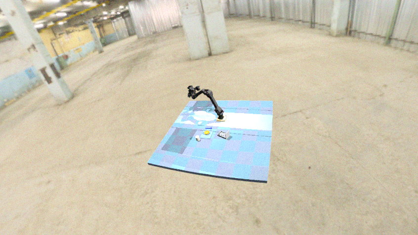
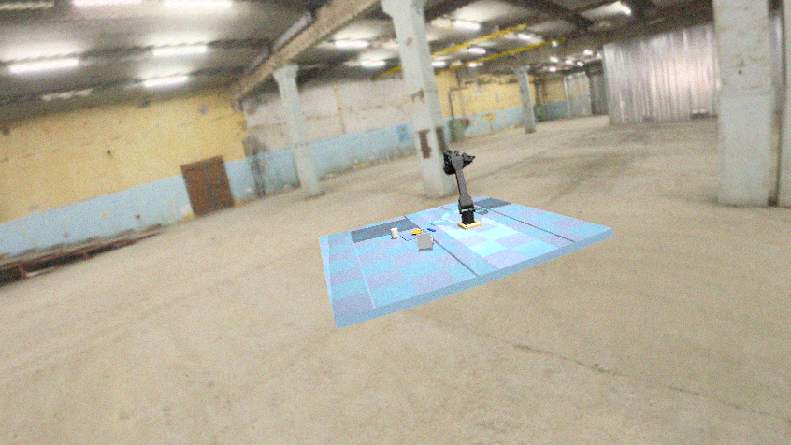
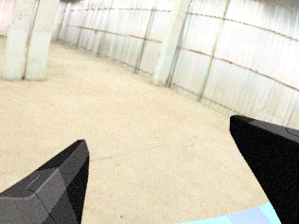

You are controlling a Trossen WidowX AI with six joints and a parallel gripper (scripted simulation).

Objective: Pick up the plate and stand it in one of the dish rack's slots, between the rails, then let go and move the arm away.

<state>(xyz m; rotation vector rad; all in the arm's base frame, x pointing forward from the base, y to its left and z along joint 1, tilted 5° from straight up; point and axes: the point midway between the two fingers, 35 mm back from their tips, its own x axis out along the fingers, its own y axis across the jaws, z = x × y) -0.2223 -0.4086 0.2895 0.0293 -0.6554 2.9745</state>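
Plate (image 1: pixel 206 132) (image 2: pixel 416 232) looks tiny; rack slots (image 1: pixel 223 134) hard to distinguish.

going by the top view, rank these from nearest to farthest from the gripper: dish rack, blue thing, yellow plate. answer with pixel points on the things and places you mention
1. Blue thing (image 1: pixel 208 128) (image 2: pixel 431 229), on the arm's side of the plate
2. Yellow plate (image 1: pixel 206 132) (image 2: pixel 416 232), just beyond the blue thing
3. Dish rack (image 1: pixel 227 134) (image 2: pixel 424 241), off to the picture's right

The gripper (image 1: pixel 193 87) (image 2: pixel 470 158) (image 3: pixel 161 135) is raised, so this is judged by eye.
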